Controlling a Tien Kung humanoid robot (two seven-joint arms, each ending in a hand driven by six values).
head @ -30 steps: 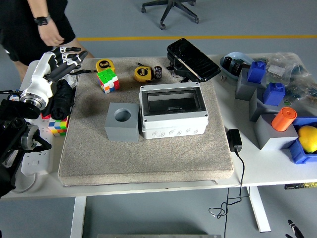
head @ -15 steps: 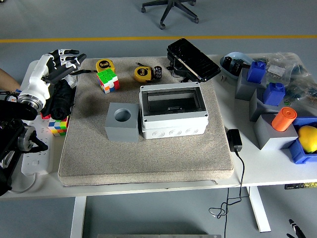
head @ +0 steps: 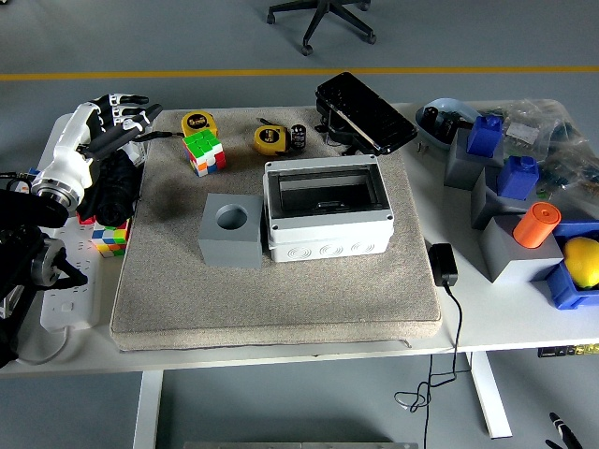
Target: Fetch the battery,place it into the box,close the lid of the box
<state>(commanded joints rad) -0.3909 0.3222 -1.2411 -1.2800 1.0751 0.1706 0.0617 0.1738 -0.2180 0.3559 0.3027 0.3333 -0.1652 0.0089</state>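
**Basically nothing on the mat has moved, the left arm just drifted a touch**

So, starting at the left: the left hand (head: pixel 114 114) hangs over the table's far left corner, fingers spread loose and gripping nothing. Compared with a second ago the arm sits slightly further left and a hair lower, and the person who stood at the far left corner back then is gone from view. Under the forearm there's a dark bundle (head: pixel 114 187), with a small colour cube (head: pixel 109 238) near it.

Moving right onto the beige mat (head: pixel 281 299): a Rubik's cube (head: pixel 204 151), two yellow tape measures (head: pixel 197 123) (head: pixel 269 139), and the battery (head: pixel 299 136) standing just beside the second tape measure, same spot as before. The grey block (head: pixel 230 230) with a round hole sits touching the box (head: pixel 328 208), which is open, its dark lid (head: pixel 365 112) tipped back behind it.

Right arm only just pokes into the bottom right corner of the shot. Far right is the same clutter of blue and grey bins (head: pixel 510 178).
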